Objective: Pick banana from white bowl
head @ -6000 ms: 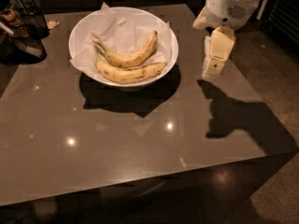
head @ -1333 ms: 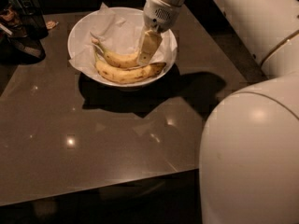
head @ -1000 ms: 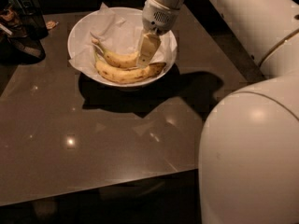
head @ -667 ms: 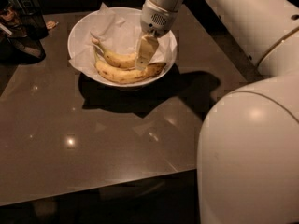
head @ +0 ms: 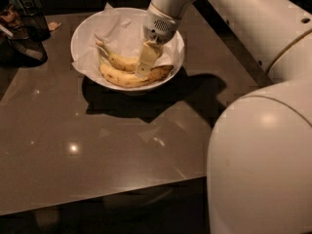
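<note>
The white bowl point(head: 83, 33), lined with crumpled white paper, stands at the far middle of the dark table. Two yellow bananas lie in it: one at the front point(head: 119, 78) and one behind it point(head: 119, 61). My gripper point(head: 145, 62) reaches down from the upper right into the bowl, its cream fingers over the right halves of the bananas, touching or nearly touching them. The right end of the rear banana is hidden behind the fingers.
Dark objects, a container point(head: 34, 16) and a cup-like thing point(head: 22, 48), stand at the table's far left corner. My large white arm point(head: 258, 145) fills the right side of the view. The table's front edge point(head: 97, 199) runs across the bottom.
Since six seconds ago the gripper moved from right of the bowl into it. Over the last second it has shifted slightly left and lower onto the bananas.
</note>
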